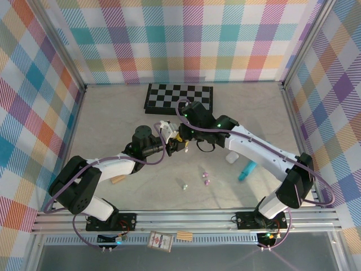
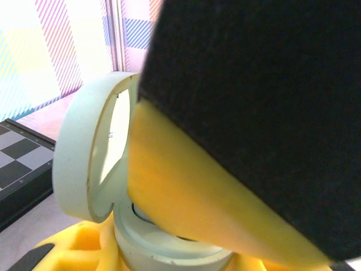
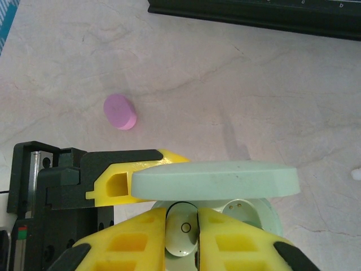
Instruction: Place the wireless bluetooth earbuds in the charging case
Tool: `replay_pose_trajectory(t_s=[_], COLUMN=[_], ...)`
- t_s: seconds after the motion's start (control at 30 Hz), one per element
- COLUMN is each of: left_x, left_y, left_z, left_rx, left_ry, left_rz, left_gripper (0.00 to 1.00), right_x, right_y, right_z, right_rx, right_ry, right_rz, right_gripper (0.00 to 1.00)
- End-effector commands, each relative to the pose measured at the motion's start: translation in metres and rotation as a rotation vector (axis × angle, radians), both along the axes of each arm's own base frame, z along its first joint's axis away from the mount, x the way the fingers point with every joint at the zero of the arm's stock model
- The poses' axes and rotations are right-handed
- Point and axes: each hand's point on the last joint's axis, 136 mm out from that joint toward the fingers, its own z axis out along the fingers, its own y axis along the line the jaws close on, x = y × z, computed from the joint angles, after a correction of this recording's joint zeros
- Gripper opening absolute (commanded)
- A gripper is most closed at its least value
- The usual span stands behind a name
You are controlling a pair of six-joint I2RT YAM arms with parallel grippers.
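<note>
A pale green charging case (image 3: 265, 217) is held above the table with its lid (image 3: 214, 180) open. My left gripper (image 1: 168, 134) is shut on its base (image 2: 169, 251), one yellow finger (image 2: 84, 243) showing beside it. My right gripper (image 3: 183, 215) is shut on a pale green earbud (image 3: 183, 237), which sits in or just over the case's left socket. The right socket (image 3: 243, 208) is empty. In the left wrist view a right finger (image 2: 192, 180) covers most of the case opening. Three loose earbuds lie on the table: a pale one (image 1: 183, 184) and two pink-purple ones (image 1: 206, 175).
A folded chessboard (image 1: 179, 97) lies at the back. A pink round case (image 3: 119, 112) rests on the table below the grippers. A white case (image 1: 231, 158) and a teal stick (image 1: 246, 169) lie under the right arm, a tan block (image 1: 118, 179) by the left arm.
</note>
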Motion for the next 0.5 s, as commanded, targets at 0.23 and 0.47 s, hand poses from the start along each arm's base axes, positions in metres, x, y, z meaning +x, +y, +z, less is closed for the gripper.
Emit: replay_pose_trajectory(t_s=[0.23,0.47], left_x=[0.000,-0.004], left_y=[-0.003,-0.004], left_z=[0.030,0.035], left_rx=[-0.040,-0.049], left_ry=[-0.090,-0.098], left_rz=[-0.014,-0.035], left_gripper=[0.29,0.29], right_x=[-0.002,-0.001], right_y=[-0.013,-0.021], right_z=[0.030,0.028], right_rx=[0.017,-0.009], right_ry=[-0.089,-0.094], right_rz=[-0.015,-0.041], right_gripper=[0.19,0.19])
